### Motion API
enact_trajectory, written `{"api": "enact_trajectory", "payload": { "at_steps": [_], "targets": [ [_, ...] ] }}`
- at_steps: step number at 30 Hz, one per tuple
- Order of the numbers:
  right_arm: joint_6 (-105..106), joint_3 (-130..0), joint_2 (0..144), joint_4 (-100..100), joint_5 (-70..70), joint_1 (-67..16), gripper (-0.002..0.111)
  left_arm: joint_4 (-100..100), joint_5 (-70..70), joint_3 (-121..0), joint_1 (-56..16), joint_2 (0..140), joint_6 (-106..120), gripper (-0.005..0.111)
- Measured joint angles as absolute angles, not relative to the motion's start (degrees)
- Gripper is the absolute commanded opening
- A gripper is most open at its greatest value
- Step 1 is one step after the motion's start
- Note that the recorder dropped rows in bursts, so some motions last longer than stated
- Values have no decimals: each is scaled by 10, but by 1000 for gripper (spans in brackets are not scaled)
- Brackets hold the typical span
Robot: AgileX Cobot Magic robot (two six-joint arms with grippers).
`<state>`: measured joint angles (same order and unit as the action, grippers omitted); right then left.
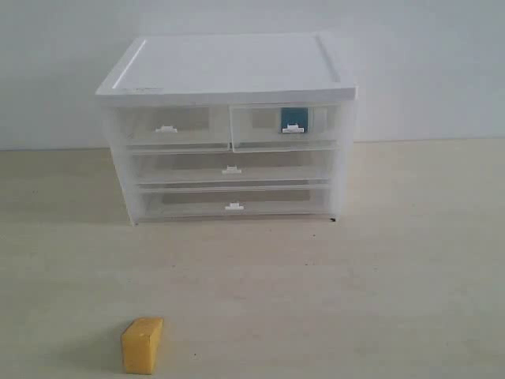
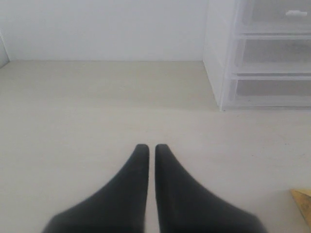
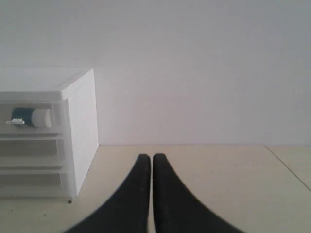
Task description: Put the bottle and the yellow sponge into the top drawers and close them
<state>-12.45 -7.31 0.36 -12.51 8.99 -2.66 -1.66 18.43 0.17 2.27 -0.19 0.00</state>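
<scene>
Left gripper (image 2: pixel 151 150): jaws closed tip to tip, nothing between them, above bare table (image 2: pixel 73 121). Yellow sponge (image 2: pixel 303 206) only just shows at the edge of the left wrist view, apart from the fingers.

Right gripper (image 3: pixel 148 159): jaws likewise pressed together, empty.

Exterior view: yellow sponge (image 1: pixel 142 344) stands on the table (image 1: pixel 355 276), well in front of the cabinet (image 1: pixel 229 71), toward its left side.

Bottle (image 1: pixel 293 120) lies inside the top right drawer (image 1: pixel 260 130), teal label visible through the translucent front behind the tab handle. Top left drawer (image 1: pixel 189 126) holds nothing visible. Two full-width drawers (image 1: pixel 231 178) below, pushed in.
</scene>
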Motion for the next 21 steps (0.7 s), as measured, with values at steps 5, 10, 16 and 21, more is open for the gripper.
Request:
{"api": "enact_trajectory", "payload": {
  "at_steps": [5, 10, 16, 21],
  "targets": [
    [-125, -45, 4, -125, 82, -27, 0, -17, 182, 2, 23, -2, 32, 4],
    [-125, -15, 3, -124, 74, -27, 0, 15, 142, 2, 23, -2, 36, 4],
    [-126, -2, 3, -124, 68, -25, 0, 73, 100, 2, 23, -2, 36, 4],
    [-126, -2, 3, -124, 65, -25, 0, 79, 75, 2, 23, -2, 36, 4]
  ]
}}
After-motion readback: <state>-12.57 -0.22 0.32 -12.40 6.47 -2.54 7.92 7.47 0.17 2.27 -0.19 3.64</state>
